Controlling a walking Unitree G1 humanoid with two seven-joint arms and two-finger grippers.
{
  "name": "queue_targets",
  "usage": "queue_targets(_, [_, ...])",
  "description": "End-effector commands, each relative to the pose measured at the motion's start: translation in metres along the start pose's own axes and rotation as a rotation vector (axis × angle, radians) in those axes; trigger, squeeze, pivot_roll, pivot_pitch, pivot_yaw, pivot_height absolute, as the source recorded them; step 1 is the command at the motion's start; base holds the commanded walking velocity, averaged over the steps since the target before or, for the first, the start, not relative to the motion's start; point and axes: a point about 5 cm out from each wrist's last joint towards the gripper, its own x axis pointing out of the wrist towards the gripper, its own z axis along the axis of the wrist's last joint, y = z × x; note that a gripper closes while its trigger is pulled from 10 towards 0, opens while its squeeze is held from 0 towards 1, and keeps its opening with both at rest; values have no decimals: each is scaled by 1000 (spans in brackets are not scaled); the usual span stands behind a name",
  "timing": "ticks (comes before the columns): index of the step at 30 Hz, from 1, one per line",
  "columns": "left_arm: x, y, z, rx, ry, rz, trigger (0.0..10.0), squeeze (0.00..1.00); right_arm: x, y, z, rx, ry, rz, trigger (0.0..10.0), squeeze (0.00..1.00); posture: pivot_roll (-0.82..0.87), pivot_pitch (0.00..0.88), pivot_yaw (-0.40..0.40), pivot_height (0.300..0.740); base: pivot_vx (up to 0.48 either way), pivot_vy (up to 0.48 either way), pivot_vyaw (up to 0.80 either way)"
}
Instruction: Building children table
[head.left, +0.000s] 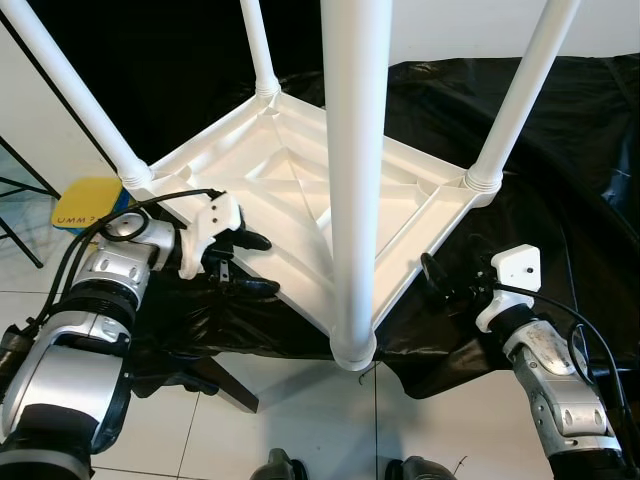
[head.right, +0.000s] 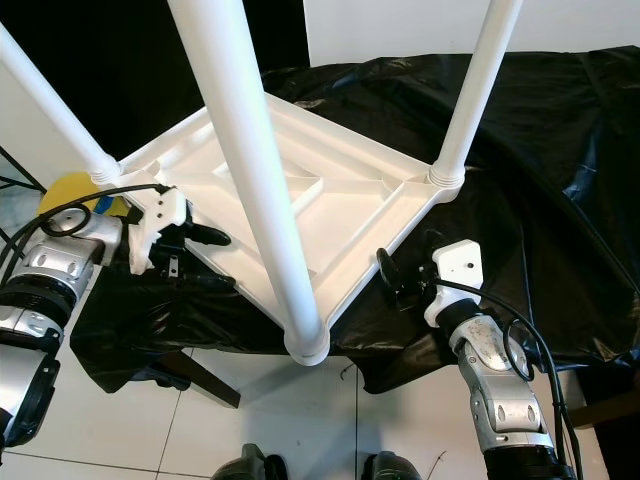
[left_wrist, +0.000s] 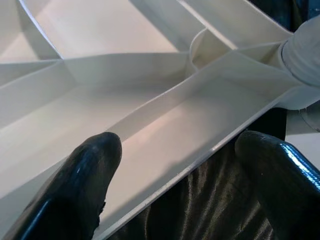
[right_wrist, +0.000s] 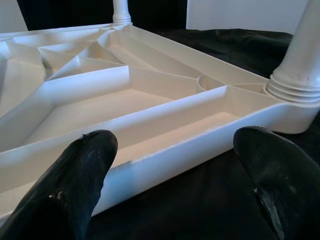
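Observation:
A white plastic children's table (head.left: 300, 180) lies upside down on a black cloth (head.left: 560, 150). Its legs stand up from the corners: the near leg (head.left: 355, 180), the left leg (head.left: 85, 100), the right leg (head.left: 520, 90) and the far leg (head.left: 258, 45). My left gripper (head.left: 255, 263) is open at the table's left edge. One finger (left_wrist: 85, 185) is over the ribbed underside and the other finger (left_wrist: 280, 180) is outside the rim (left_wrist: 210, 150). My right gripper (head.left: 440, 280) is open just off the right front edge, level with the rim (right_wrist: 165, 155), holding nothing.
A yellow object (head.left: 88, 203) lies at the left beside a dark metal frame (head.left: 20, 190). The cloth hangs over a low support with a dark leg (head.left: 225, 385) on the white tiled floor (head.left: 300, 420). My feet (head.left: 280, 465) show at the bottom.

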Motion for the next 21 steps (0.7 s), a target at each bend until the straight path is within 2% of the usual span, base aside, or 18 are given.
queue_targets(1, [6,-4,-8,-16,35,-12,10000,0,-2,5,-2,10,12,12,10000,0,-79,114,99,740,0,0,0])
queue_targets(6, [17,-6,-13,-15,68,-25,10000,0,-2,5,-2,8,12,11,10000,0,-84,114,103,740,0,0,0])
queue_targets(8, [17,-6,-13,-15,68,-25,10000,0,-2,5,-2,8,12,11,10000,0,-84,114,103,740,0,0,0])
queue_targets(10, [22,-8,-16,-5,94,-32,10000,0,-2,5,-2,8,11,11,10000,0,-84,115,104,740,0,0,0])
queue_targets(12, [31,-12,-25,14,160,-34,10000,0,-2,5,-2,7,11,9,10000,0,-84,121,109,740,0,0,0])
queue_targets(14, [31,-12,-25,14,160,-34,10000,0,-2,5,-2,7,11,9,10000,0,-84,121,109,740,0,0,0])
queue_targets(15, [32,-13,-27,17,172,-34,8431,0,-2,5,-2,7,11,7,10000,0,-84,123,112,740,0,0,0])
queue_targets(17, [32,-13,-27,17,172,-34,8431,0,-2,5,-2,7,11,7,10000,0,-84,123,112,740,0,0,0])
queue_targets(18, [32,-12,-27,10,166,-25,0,0,-2,5,-2,8,11,5,10000,0,-83,125,114,740,0,0,0])
queue_targets(21, [31,-9,-23,5,136,-6,0,0,-3,5,-3,10,12,-1,10000,0,-80,127,116,740,0,0,0])
